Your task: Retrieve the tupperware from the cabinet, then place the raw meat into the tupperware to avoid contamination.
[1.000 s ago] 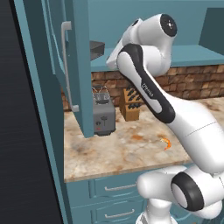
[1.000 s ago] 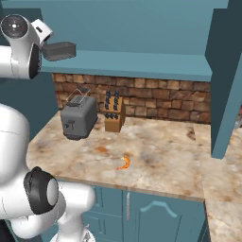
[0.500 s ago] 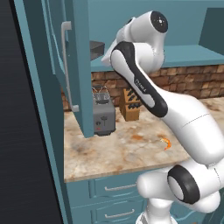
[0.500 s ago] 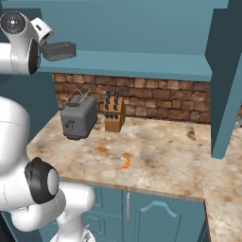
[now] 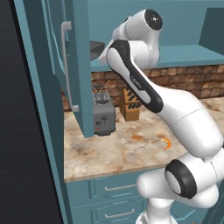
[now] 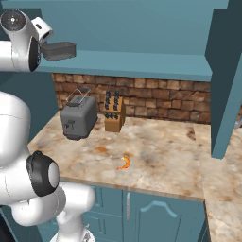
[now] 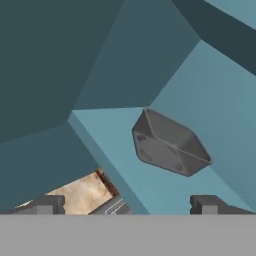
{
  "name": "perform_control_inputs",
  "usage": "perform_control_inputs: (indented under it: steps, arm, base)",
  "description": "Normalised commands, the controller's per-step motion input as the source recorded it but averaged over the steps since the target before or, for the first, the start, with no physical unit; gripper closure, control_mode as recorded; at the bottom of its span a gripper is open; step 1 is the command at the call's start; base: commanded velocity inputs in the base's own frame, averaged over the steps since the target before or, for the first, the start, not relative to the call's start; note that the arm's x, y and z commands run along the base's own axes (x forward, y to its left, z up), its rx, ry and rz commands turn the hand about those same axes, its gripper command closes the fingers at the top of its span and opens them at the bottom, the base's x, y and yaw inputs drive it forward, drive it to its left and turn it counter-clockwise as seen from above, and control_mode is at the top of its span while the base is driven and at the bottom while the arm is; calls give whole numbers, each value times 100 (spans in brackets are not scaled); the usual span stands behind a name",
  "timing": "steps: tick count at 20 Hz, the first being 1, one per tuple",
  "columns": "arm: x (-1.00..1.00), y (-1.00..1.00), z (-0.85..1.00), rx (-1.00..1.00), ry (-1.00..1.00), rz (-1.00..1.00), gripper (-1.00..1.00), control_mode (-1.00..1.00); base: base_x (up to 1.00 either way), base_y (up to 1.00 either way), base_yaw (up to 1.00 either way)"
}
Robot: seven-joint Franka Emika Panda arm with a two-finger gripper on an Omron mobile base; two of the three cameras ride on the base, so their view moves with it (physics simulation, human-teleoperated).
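grey tupperware (image 7: 169, 142) sits tilted on the open teal cabinet (image 5: 76, 65) shelf; orange raw meat (image 6: 124, 163) lies on the desk below.

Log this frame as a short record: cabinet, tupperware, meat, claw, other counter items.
cabinet: door open
tupperware: grey tub inside on the shelf, not gripped
meat: orange piece on the counter
claw: open, short of the tub
others: toaster, knife block by the brick wall
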Motion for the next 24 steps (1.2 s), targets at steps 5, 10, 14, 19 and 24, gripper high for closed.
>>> perform_control_inputs:
  steps: [5,10,14,19,24]
  arm:
    - [15,0,0,0,4,0,-100,-100]
    - [16,4,0,0,5,0,-100,-100]
    - [8,8,0,0,3,0,-100,-100]
    - [10,7,0,0,2,0,-100,-100]
    - [7,1,-3,1,0,0,-100,-100]
  base:
    - [0,0,0]
    - [0,0,0]
    - [0,0,0]
    - [0,0,0]
    - [0,0,0]
